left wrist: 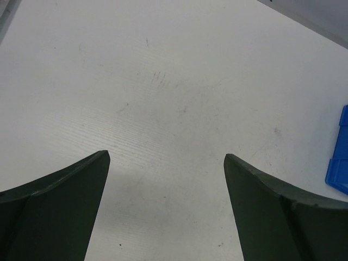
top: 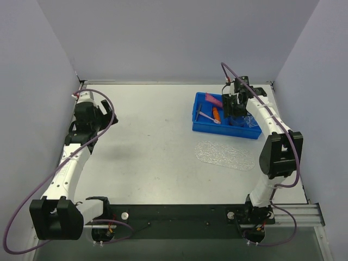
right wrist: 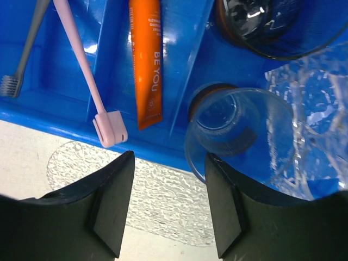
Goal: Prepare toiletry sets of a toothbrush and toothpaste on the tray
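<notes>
The blue bin (top: 217,130) holds a pale toothbrush (top: 208,117), an orange toothpaste tube (top: 216,113) and a magenta tube (top: 213,99). The clear bumpy tray (top: 225,155) lies on the table just in front of the bin. My right gripper (top: 235,107) hovers over the bin, open and empty. In the right wrist view the gripper (right wrist: 168,157) is above the bin's near wall (right wrist: 70,122), with the toothbrush (right wrist: 81,65) and orange tube (right wrist: 147,60) ahead to the left and the tray (right wrist: 163,201) below. My left gripper (left wrist: 167,155) is open and empty over bare table.
The bin also holds a grey toothbrush (right wrist: 27,49), two clear cups (right wrist: 239,130) (right wrist: 266,27) and a crinkled clear plastic piece (right wrist: 315,103). The bin's corner (left wrist: 340,163) shows at the right edge of the left wrist view. Grey walls enclose the table.
</notes>
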### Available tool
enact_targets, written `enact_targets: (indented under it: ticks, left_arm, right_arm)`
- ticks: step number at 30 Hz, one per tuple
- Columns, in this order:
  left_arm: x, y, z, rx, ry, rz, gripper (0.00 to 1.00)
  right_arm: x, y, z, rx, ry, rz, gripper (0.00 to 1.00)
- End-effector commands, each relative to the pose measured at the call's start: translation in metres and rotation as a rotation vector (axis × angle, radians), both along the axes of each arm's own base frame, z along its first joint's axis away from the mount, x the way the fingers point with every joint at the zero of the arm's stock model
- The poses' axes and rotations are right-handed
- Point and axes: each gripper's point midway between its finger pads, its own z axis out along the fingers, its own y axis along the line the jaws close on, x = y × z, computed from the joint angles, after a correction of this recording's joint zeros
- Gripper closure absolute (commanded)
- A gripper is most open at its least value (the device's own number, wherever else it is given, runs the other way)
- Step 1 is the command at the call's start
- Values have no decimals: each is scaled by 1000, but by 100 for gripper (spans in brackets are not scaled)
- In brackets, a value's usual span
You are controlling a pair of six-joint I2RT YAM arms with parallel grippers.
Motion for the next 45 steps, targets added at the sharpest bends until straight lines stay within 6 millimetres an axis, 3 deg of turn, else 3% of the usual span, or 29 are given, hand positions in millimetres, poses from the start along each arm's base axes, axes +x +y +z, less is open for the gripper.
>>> enact_targets:
  ticks: [1, 8, 14, 30, 45]
  left_arm:
    - [7, 3, 20, 11, -45, 2, 3]
    - [-1, -1, 10, 26, -24, -39, 3]
    - [-1, -2, 9, 10, -23, -32, 4]
    - [3, -4, 3, -19, -17, -25, 4]
    - [2, -3, -2, -28, -12, -13, 4]
  right_arm:
    - [14, 6, 2, -12, -23, 9, 52]
    - [13, -4, -9, -75, -16, -16, 57]
    - [9, -3, -22, -78, 6, -3, 67]
    - [6, 10, -23, -72, 9, 40, 100]
    - [8, 10, 3, -77, -51, 55, 100]
